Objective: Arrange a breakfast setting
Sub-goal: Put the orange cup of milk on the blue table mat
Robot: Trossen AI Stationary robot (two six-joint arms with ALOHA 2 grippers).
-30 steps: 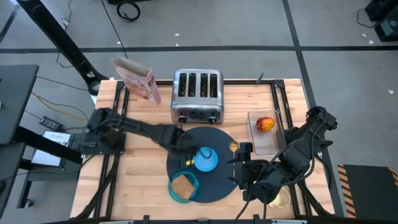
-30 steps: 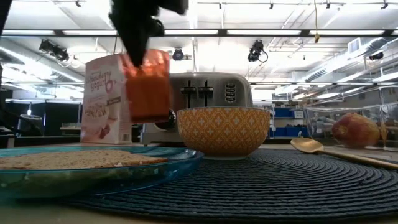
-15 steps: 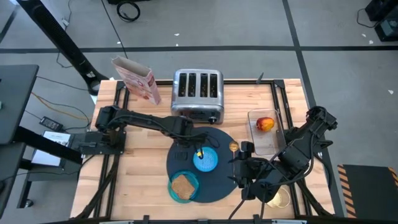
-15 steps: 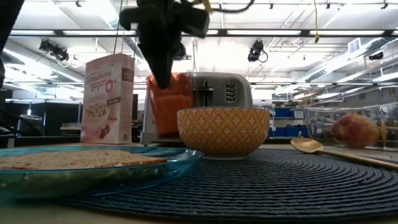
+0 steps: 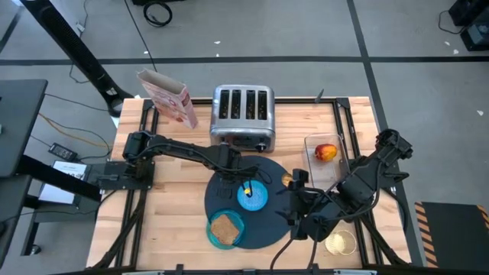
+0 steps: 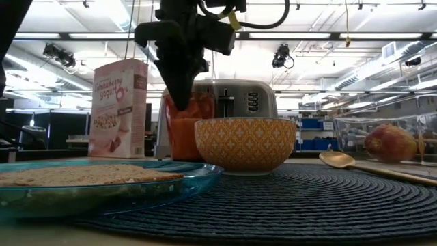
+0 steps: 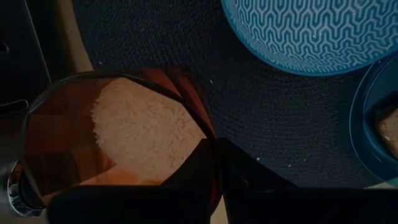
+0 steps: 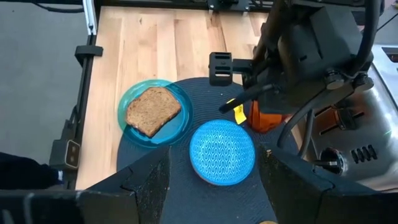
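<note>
The copper cup (image 6: pixel 183 128) sits low over the far-left edge of the dark navy mat (image 5: pixel 269 223), just behind the bright-blue bowl (image 5: pixel 253 196) and in front of the chrome toaster (image 5: pixel 243 116), and the left gripper (image 6: pixel 183 102) has its fingers clamped on the rim, one inside and one outside as the left wrist view shows it; from the low view the cup's base looks down at mat level or a hair off it, hard to call which. So the step in hand reads as placing the cup, and it looks nearly done. On the mat the bowl holds the centre, the teal plate (image 5: pixel 226 229) with the toast slice (image 5: pixel 224 227) lies at the near-left edge, and the gold spoon (image 6: pixel 338 159) rests to the right of the bowl. The red-orange fruit (image 5: pixel 326 152) is well apart, inside a clear container (image 5: pixel 327 174) on the right of the surface. The right gripper (image 5: pixel 294 205) hangs over the mat's right edge, fingers spread wide and holding nothing. Next call, by my read: part the left fingers, lift straight up clear of the rim so the cup doesn't tip toward the bowl, then the fruit remains to fetch
</note>
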